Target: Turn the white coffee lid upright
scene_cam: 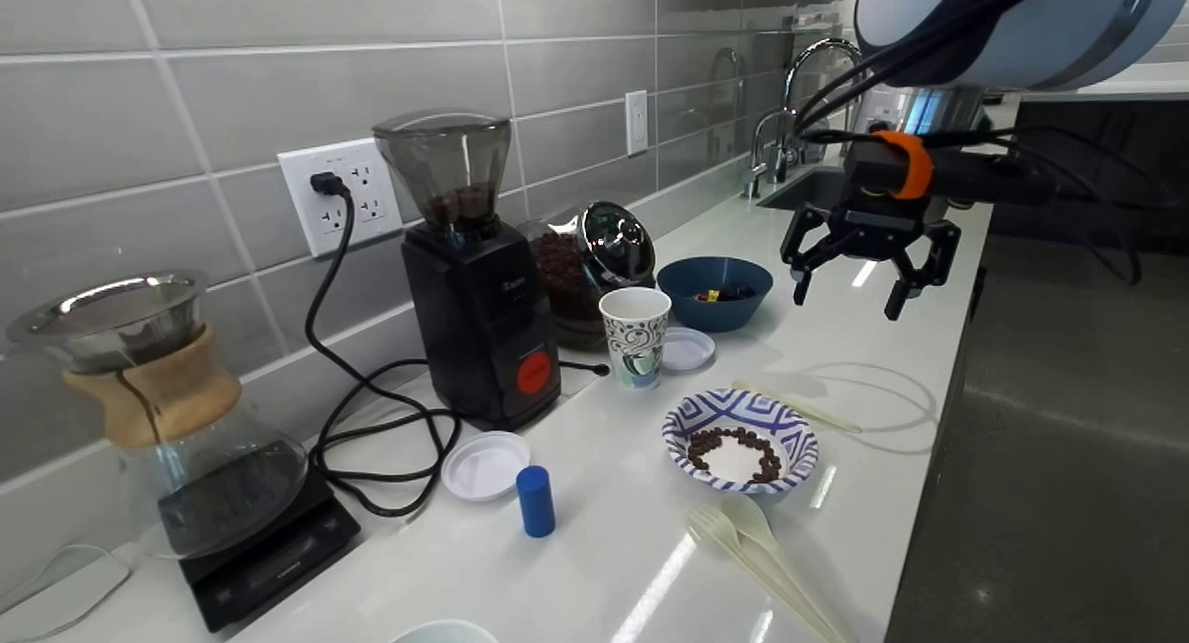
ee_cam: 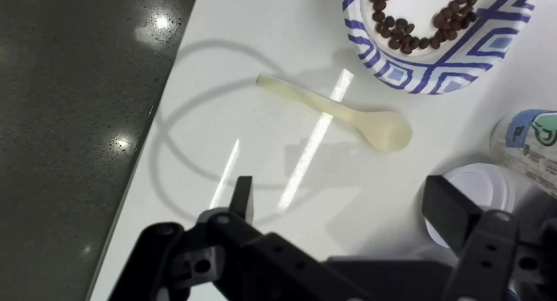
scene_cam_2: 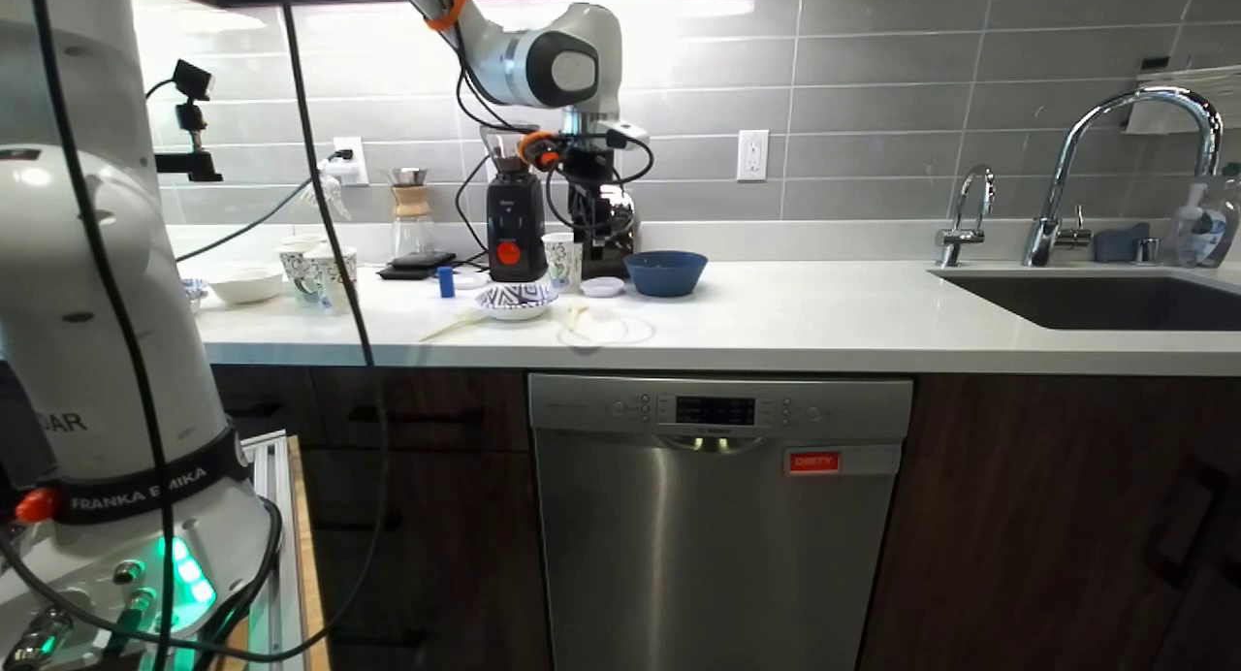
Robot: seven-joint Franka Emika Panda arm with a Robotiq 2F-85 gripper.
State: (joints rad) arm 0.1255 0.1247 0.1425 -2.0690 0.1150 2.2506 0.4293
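The white coffee lid (scene_cam: 687, 348) is small, round and shallow with a raised rim. It lies on the counter beside the patterned paper cup (scene_cam: 636, 332), which partly covers it in an exterior view; it also shows in an exterior view (scene_cam_2: 602, 286). A similar, larger-looking white disc (scene_cam: 486, 465) lies by the grinder. I cannot tell which side of either faces up. My gripper (scene_cam: 847, 306) is open and empty, above the counter. In the wrist view my gripper (ee_cam: 339, 179) has its right finger in front of part of the lid (ee_cam: 483, 183), apart from it.
A patterned bowl with beans (scene_cam: 683, 420), a blue bowl (scene_cam: 715, 295), a glass jar (scene_cam: 567, 281), the black grinder (scene_cam: 474, 318) and a blue cylinder (scene_cam: 536, 502) stand around. A pale spoon (ee_cam: 385, 129) lies below my gripper. The counter edge (ee_cam: 143, 133) is at left in the wrist view.
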